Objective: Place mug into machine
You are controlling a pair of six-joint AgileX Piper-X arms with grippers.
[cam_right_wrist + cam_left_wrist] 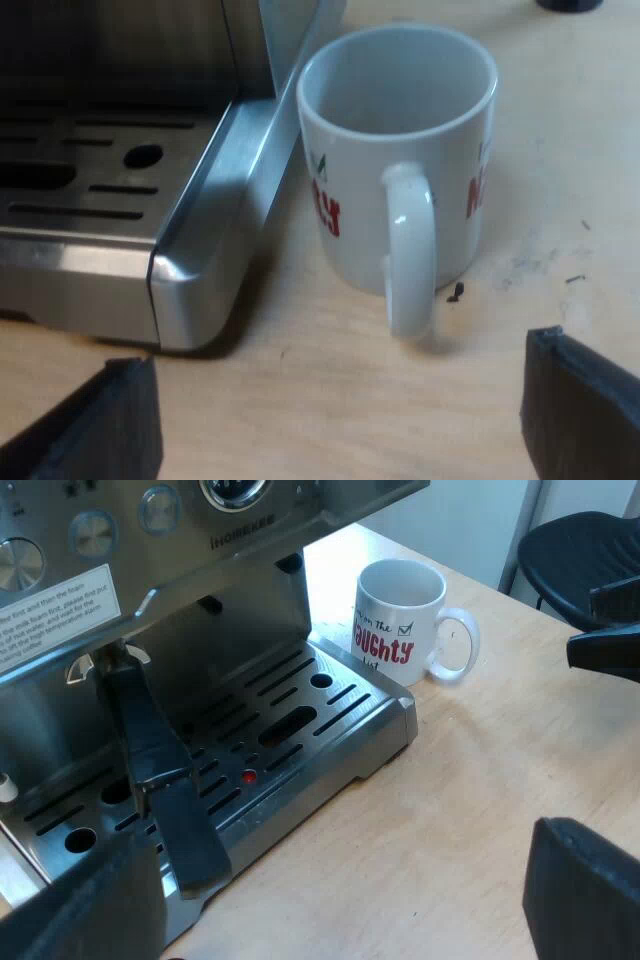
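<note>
The white mug point(440, 190) stands upright on the surface point(565, 160) beside a corner of the drip tray point(190, 285), perhaps touching, handle toward the right tool point(340, 395), spread apart like the left tool point(335, 875).

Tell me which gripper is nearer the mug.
Right. The right gripper sits open close to the mug, facing its handle; the left gripper, also open, hangs farther off, before the machine.
</note>
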